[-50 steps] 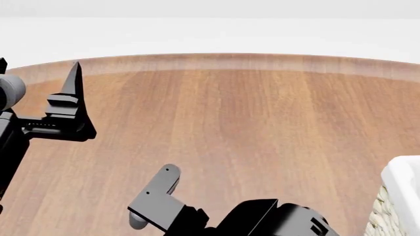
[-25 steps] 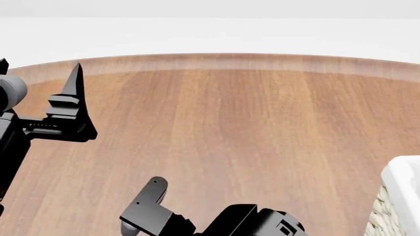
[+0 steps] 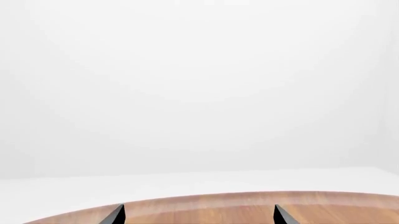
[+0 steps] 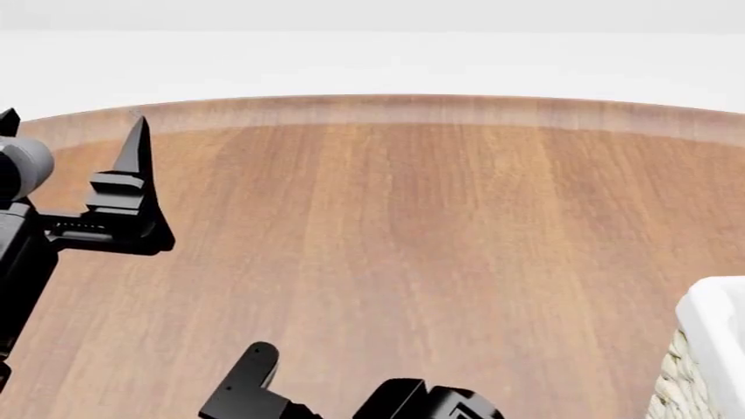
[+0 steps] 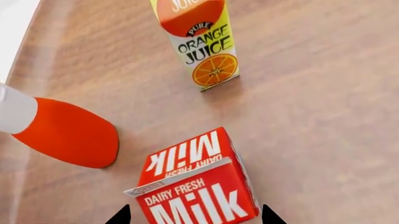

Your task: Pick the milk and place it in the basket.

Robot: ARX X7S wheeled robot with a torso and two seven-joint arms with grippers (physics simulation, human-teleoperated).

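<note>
Looking down your right wrist camera, you have the red gable-top milk carton with white "Milk" lettering (image 5: 196, 184) standing upright on the brown wooden table (image 5: 311, 93), directly between the two dark fingertips (image 5: 119, 215) of your right gripper (image 5: 194, 215). Those tips sit spread on either side of the carton, not pressing on it. Beyond the milk stands the yellow-orange "Orange Juice" carton (image 5: 198, 42), well apart from it, and off to one side an orange-red bottle with a white upper part (image 5: 59, 130).

From the head camera your right gripper shows only partly at the lower edge, and neither carton is in that view. Your left gripper (image 4: 70, 131) is held above the table's left side with its fingers apart, holding nothing. The cream-white woven wicker basket with a white cloth liner (image 4: 710, 349) peeks in at the right edge.
</note>
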